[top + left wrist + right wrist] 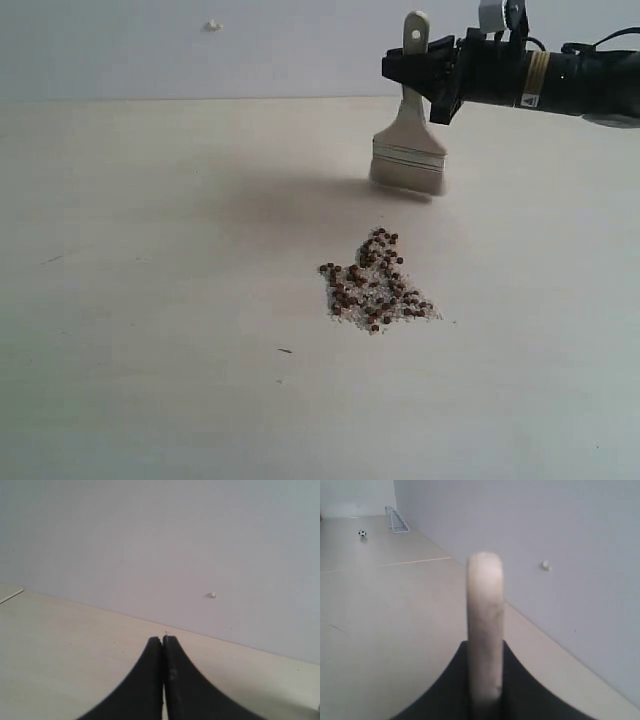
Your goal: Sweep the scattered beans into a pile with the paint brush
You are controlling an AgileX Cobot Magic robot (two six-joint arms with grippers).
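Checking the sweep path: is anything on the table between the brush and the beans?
Nothing visible: only bare table lies between the paint brush, held in the right gripper, and the beans.

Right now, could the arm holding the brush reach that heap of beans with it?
Probably yes. The right claw grips the paint brush by its handle, bristles pointing down, just beyond the pile in the exterior view. Only bare table lies between them, and nothing stands in the way.
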